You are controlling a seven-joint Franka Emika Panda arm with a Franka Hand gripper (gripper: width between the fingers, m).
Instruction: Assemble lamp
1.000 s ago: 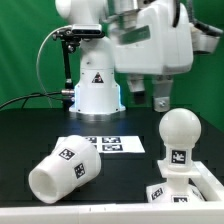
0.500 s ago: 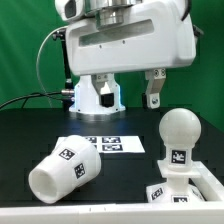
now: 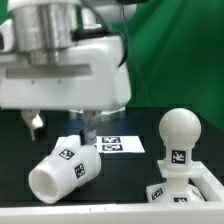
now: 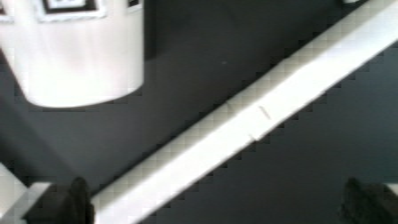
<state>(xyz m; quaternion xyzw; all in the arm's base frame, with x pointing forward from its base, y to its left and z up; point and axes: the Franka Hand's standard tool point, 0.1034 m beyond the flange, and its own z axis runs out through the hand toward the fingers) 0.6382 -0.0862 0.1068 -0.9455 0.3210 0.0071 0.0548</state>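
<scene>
The white tapered shade (image 3: 62, 168) lies on its side on the black table at the exterior view's left, and it also shows in the wrist view (image 4: 75, 55). The round-headed bulb (image 3: 180, 135) stands upright on the blocky square base (image 3: 168, 192) at the exterior view's right. My gripper (image 3: 62, 124) hangs in front of the shade, open and empty. In the wrist view my gripper (image 4: 217, 203) shows only two dark fingertips (image 4: 68, 200) far apart, with nothing between them.
The marker board (image 3: 110, 144) lies flat behind the shade. A long white strip (image 4: 249, 120) crosses the wrist view diagonally; I cannot tell what it is. A green backdrop stands behind the table.
My arm has swung from the exterior view's right to its left and come nearer the camera. It now hangs in front of the shade. The lamp parts have not moved.
</scene>
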